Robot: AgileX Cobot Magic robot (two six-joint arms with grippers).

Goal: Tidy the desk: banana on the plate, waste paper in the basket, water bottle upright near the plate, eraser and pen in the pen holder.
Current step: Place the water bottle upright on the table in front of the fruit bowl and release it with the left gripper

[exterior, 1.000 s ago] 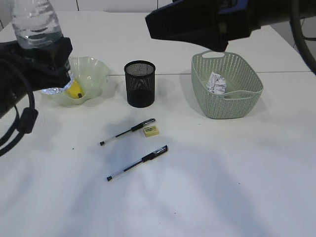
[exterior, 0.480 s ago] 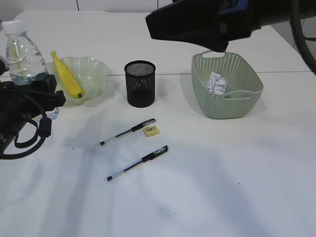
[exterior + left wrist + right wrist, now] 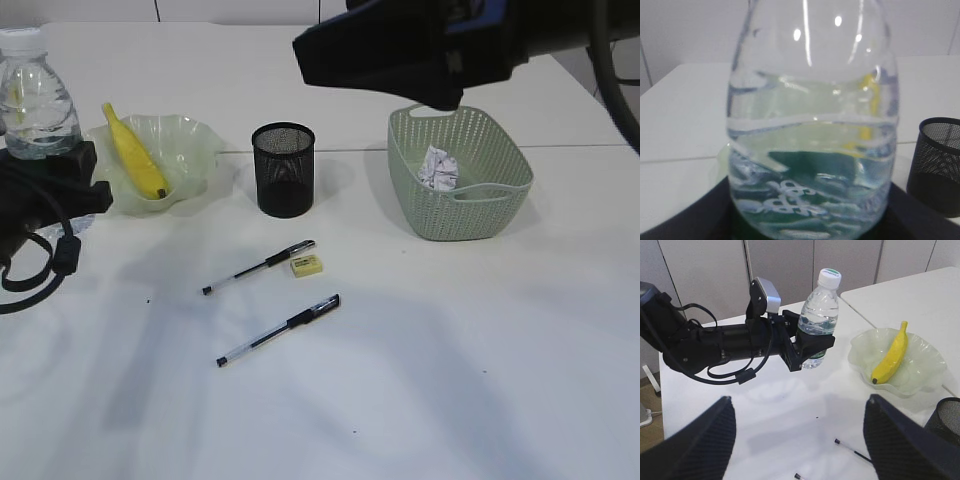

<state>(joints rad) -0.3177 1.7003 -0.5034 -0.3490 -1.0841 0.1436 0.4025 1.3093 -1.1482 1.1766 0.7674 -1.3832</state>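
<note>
The water bottle (image 3: 38,105) stands upright at the far left, just left of the plate (image 3: 192,150), with my left gripper (image 3: 62,178) shut on its labelled lower half. The bottle (image 3: 812,125) fills the left wrist view. I cannot tell whether its base touches the desk (image 3: 450,350). The banana (image 3: 135,155) lies in the plate. Crumpled waste paper (image 3: 437,167) sits in the basket (image 3: 470,215). Two pens (image 3: 258,267) (image 3: 278,330) and the eraser (image 3: 306,265) lie in front of the pen holder (image 3: 283,170). My right gripper (image 3: 800,440) hangs open high above the desk, holding nothing.
The left arm's black body and cables (image 3: 710,347) stretch along the desk's left side in front of the bottle. The right arm (image 3: 400,45) looms dark across the top of the exterior view, above the pen holder and basket.
My left gripper has carried the bottle down and to the left, from in front of the plate to beside it, uncovering the banana. The right arm has hardly moved.
</note>
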